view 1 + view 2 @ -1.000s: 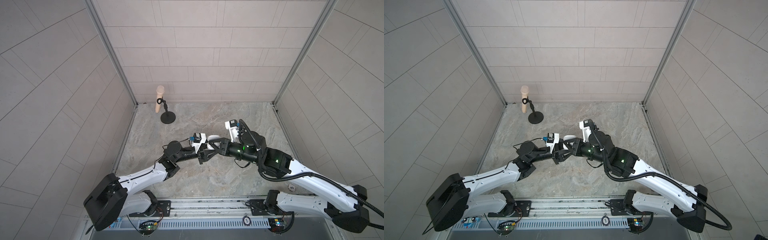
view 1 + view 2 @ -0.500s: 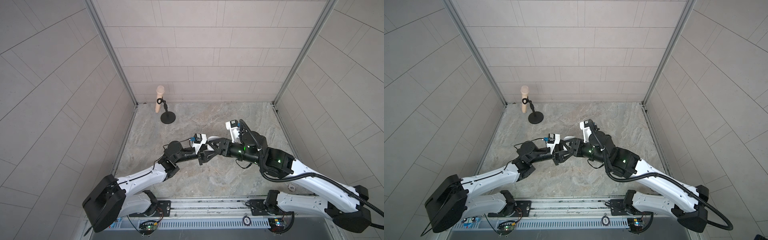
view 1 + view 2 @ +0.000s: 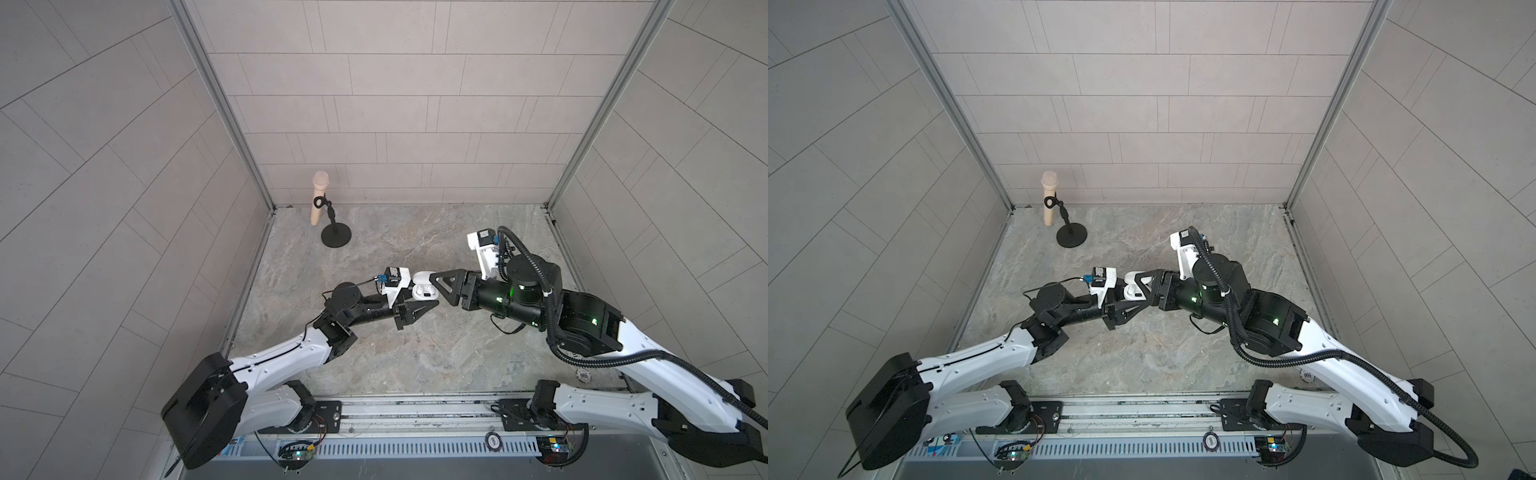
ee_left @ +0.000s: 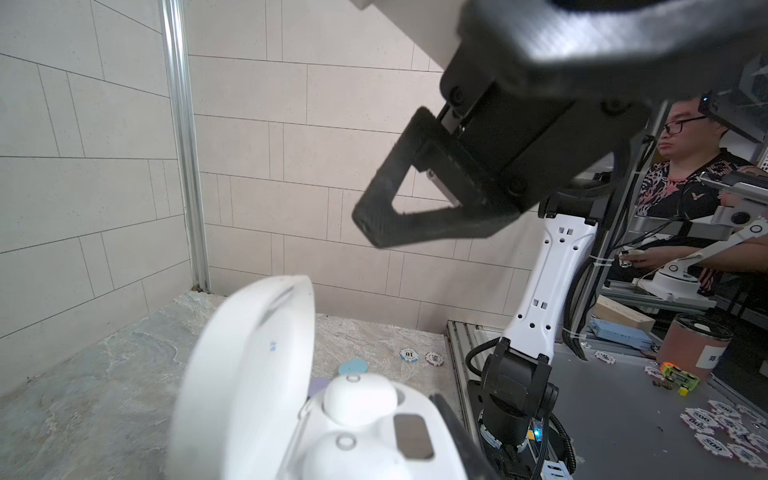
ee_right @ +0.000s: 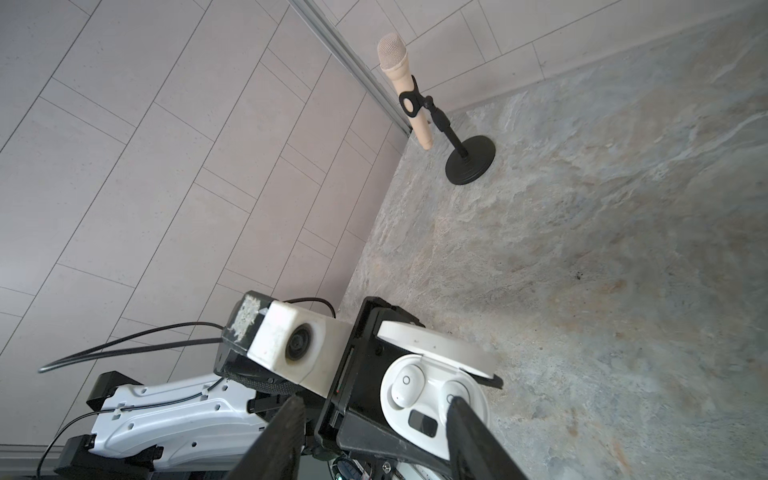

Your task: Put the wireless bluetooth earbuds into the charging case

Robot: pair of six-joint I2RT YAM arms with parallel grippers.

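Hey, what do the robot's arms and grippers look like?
The left arm and right arm have white shells, black joints. The left gripper and right gripper are black, with triangular fingers. A ribbed black hose runs along the right arm, a thin cable along the left.

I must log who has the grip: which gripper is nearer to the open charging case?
Left. The left gripper is shut on the charging case, holding it; the right gripper is open, its tips close to the case but apart from it.

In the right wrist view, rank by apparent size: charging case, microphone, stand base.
1. charging case, though nearness to the camera enlarges it
2. microphone
3. stand base, smaller than the microphone
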